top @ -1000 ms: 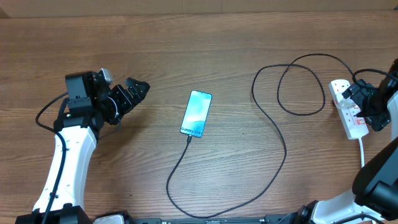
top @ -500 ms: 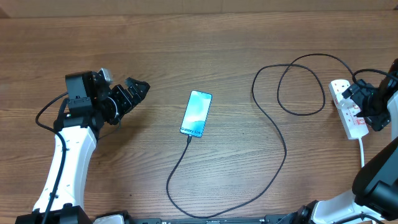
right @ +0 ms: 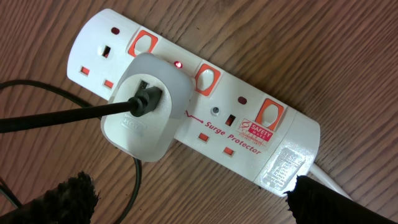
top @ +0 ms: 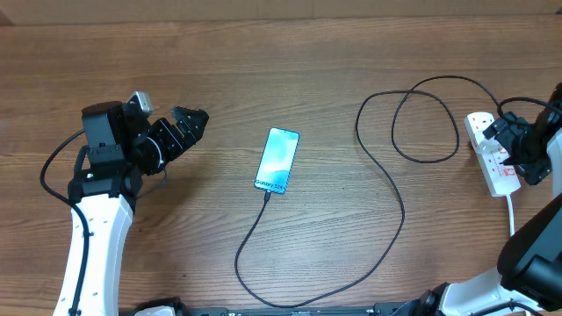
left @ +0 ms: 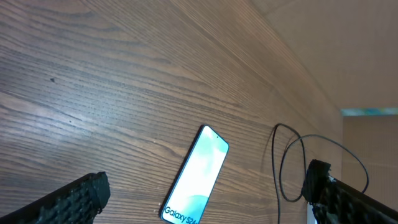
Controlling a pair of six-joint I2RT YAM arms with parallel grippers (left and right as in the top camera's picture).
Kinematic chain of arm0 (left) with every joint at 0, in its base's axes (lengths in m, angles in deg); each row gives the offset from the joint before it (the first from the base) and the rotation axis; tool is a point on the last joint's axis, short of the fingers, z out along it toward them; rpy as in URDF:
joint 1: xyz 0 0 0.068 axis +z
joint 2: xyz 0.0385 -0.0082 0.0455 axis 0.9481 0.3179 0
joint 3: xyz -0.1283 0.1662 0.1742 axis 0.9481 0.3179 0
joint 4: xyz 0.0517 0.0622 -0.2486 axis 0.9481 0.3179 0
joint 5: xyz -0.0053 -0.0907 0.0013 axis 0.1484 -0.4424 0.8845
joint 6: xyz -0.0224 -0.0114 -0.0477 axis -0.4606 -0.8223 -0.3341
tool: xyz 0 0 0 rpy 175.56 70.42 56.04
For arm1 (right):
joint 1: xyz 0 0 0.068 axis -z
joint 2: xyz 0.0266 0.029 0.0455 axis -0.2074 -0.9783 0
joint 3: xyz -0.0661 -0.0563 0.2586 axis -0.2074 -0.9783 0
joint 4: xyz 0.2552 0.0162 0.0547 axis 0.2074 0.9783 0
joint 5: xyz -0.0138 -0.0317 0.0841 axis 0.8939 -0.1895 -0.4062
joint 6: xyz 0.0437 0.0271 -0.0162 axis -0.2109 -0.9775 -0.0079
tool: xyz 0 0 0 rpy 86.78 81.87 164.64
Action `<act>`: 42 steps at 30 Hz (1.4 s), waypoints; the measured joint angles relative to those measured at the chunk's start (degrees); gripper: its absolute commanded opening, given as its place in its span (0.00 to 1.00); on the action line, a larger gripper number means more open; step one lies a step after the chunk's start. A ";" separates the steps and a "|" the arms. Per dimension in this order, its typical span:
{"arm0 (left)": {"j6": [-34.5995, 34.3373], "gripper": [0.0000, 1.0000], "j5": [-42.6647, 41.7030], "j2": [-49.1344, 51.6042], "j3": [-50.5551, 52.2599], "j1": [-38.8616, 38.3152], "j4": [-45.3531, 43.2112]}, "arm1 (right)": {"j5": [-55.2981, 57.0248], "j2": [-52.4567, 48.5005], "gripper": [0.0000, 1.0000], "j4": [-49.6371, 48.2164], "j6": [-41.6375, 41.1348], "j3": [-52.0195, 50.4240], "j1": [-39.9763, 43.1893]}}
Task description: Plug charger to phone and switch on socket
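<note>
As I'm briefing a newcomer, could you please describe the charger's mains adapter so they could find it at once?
On the wooden table, look to the robot's right edge for the white power strip. A rounded white adapter sits on it between two bare outlets; it alone has a black cable plugged into its face.

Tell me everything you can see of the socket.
The socket is a white plastic surge-protector strip with three red switches, one small red light glowing. It lies flat on the wooden table at its right side. A white adapter with the black charger cable sits in it; a white cord leaves one end.
</note>
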 measured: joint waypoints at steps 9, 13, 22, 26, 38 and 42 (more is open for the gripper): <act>0.00 1.00 0.02 0.07 0.00 0.00 0.09 | -0.02 0.00 1.00 0.02 0.00 0.00 -0.02; 0.00 1.00 0.00 0.07 0.04 0.00 0.09 | -0.02 0.00 1.00 0.02 -0.04 0.00 0.00; 0.00 1.00 0.00 0.07 1.33 0.00 0.20 | -0.02 0.00 1.00 0.04 0.00 0.00 0.00; 0.00 1.00 0.00 0.07 1.36 0.00 0.20 | -0.02 0.00 1.00 0.04 0.00 0.00 -0.02; 0.00 1.00 0.00 -0.55 1.75 0.00 -2.99 | -0.02 0.00 1.00 0.04 -0.02 0.00 -0.02; 0.04 1.00 0.00 -2.27 3.32 0.00 -13.20 | -0.02 0.00 1.00 0.04 0.00 0.00 0.00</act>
